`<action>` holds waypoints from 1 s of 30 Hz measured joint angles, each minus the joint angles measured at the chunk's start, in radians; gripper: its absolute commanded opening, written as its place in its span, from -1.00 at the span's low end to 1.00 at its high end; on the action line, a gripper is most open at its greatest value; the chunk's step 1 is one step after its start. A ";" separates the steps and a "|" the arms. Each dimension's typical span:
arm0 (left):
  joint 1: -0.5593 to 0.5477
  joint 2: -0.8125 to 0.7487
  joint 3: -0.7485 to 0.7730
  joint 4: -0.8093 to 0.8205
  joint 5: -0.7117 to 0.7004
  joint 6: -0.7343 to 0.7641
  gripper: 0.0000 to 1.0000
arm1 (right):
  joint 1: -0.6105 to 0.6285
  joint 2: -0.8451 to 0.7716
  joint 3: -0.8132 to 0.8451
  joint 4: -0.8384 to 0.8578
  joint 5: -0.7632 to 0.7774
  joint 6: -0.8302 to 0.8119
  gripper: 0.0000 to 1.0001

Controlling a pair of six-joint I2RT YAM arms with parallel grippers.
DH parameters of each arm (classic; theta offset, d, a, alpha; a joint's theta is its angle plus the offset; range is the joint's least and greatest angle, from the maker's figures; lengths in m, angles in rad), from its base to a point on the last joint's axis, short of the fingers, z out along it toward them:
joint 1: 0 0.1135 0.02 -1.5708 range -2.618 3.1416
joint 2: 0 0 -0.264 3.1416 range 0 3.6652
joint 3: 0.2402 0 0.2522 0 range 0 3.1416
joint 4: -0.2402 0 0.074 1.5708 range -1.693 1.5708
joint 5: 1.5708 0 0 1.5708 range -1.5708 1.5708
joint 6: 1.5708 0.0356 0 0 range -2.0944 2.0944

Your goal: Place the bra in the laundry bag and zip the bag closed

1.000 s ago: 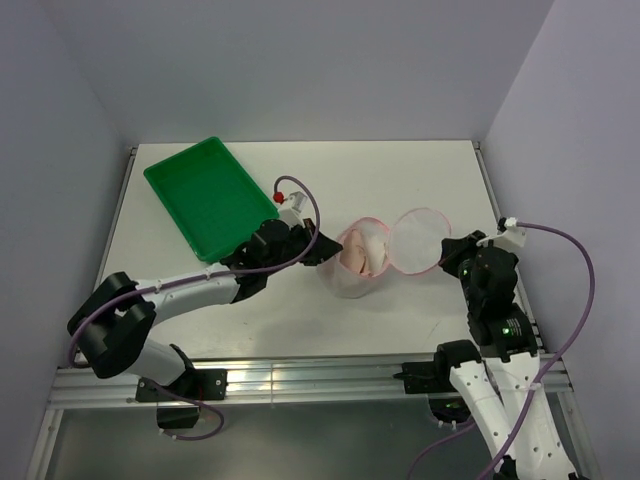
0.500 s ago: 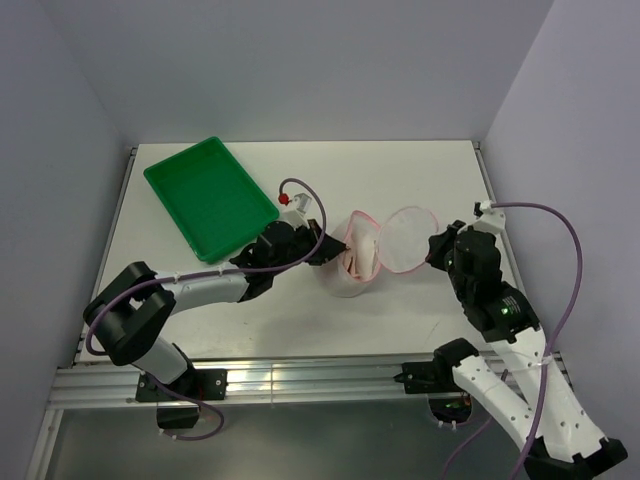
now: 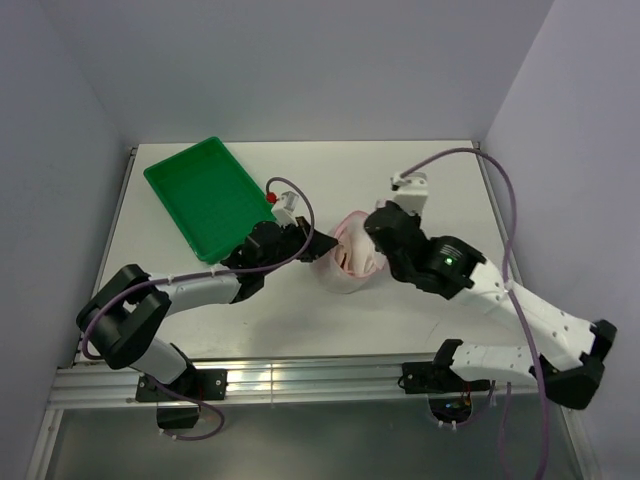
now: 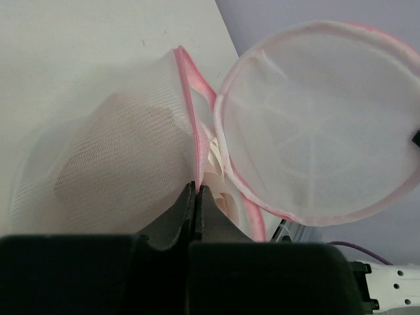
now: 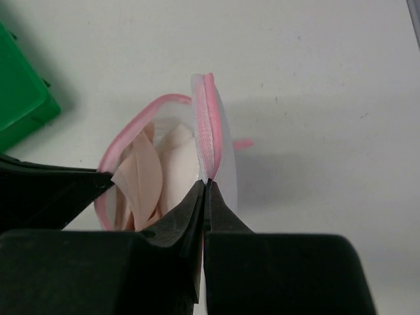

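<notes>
The laundry bag [image 3: 345, 278] stands mid-table, a white mesh pouch with pink edging, its mouth open. The peach-beige bra [image 3: 352, 258] lies inside it; it also shows in the right wrist view [image 5: 164, 174] and, pale, in the left wrist view [image 4: 218, 180]. My left gripper [image 3: 322, 246] is shut on the pink rim [image 4: 190, 125] of the bag's lower half. My right gripper [image 3: 368, 232] is shut on the pink rim [image 5: 209, 125] of the round lid half [image 4: 321, 125], held upright at the bag's right side, over its mouth.
A green plastic tray [image 3: 210, 195] sits at the back left, close behind my left arm; its corner shows in the right wrist view [image 5: 20, 98]. Purple walls close the back and both sides. A metal rail runs along the near edge.
My right arm has swung left and away from the near edge, carrying the lid half from lying open on the right to upright over the bag's mouth. The left gripper has held its place.
</notes>
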 measured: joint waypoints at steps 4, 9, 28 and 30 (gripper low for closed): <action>0.012 -0.007 -0.041 0.025 0.003 -0.006 -1.00 | 0.103 0.180 0.136 -0.011 0.050 -0.002 -0.64; 0.039 -0.008 -0.079 0.064 0.010 -0.015 -1.00 | 0.166 0.401 0.321 0.027 -0.010 -0.032 0.41; 0.124 -0.018 -0.129 0.114 0.064 0.002 -1.00 | -0.441 -0.076 -0.372 0.465 -0.501 -0.007 0.62; 0.138 -0.018 -0.113 0.110 0.069 0.018 -1.00 | -0.469 -0.074 -0.436 0.521 -0.613 0.007 0.75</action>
